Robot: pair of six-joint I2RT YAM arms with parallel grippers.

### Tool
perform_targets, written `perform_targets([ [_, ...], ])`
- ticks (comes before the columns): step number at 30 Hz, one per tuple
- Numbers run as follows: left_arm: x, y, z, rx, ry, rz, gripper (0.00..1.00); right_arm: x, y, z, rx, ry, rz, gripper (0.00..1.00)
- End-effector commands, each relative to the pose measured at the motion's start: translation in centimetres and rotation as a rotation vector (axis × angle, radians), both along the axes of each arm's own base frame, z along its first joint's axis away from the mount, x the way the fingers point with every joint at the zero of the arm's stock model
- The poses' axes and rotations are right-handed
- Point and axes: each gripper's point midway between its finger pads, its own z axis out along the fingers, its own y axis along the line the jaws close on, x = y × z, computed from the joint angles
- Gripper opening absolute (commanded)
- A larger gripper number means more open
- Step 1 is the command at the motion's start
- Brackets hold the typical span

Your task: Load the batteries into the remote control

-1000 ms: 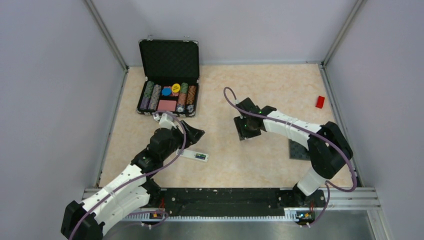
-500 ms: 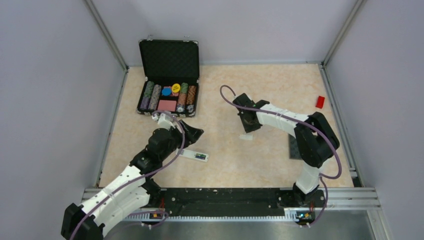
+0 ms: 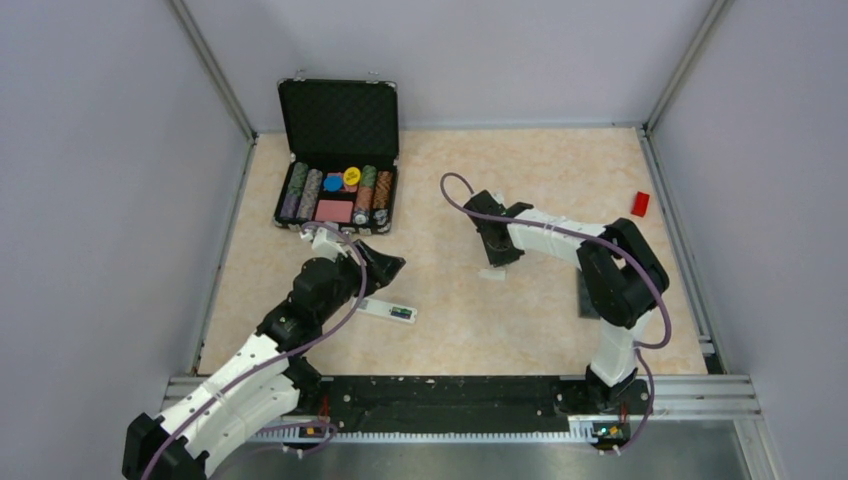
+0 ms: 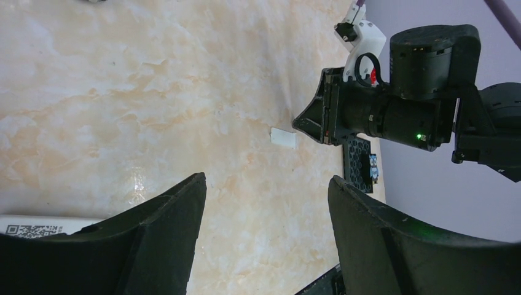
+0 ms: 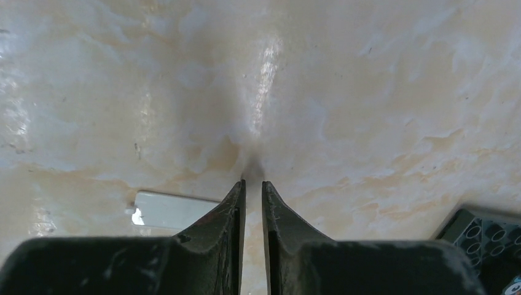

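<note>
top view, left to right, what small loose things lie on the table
remote control → white cover plate → dark studded plate → red block

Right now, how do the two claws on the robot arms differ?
The left gripper is wide open; the right gripper is nearly shut, with only a thin slit between its fingers. The left gripper is beside the remote control; the right gripper is beside the small white cover plate. Both have dark fingers and hold nothing.
</note>
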Motion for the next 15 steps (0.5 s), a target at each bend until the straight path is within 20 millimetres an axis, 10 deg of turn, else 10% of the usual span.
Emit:
perform_targets([
  [1, 0.4, 0.3, 0.6, -0.008, -0.034, 0.019, 0.77, -0.8, -0.5, 0.2, 0.02, 0.016, -0.018, 0.15],
  [15, 0.5, 0.4, 0.2, -0.007, -0.023, 0.024, 0.77, -2.4, -0.6, 2.7, 0.081, 0.011, -0.014, 0.17],
])
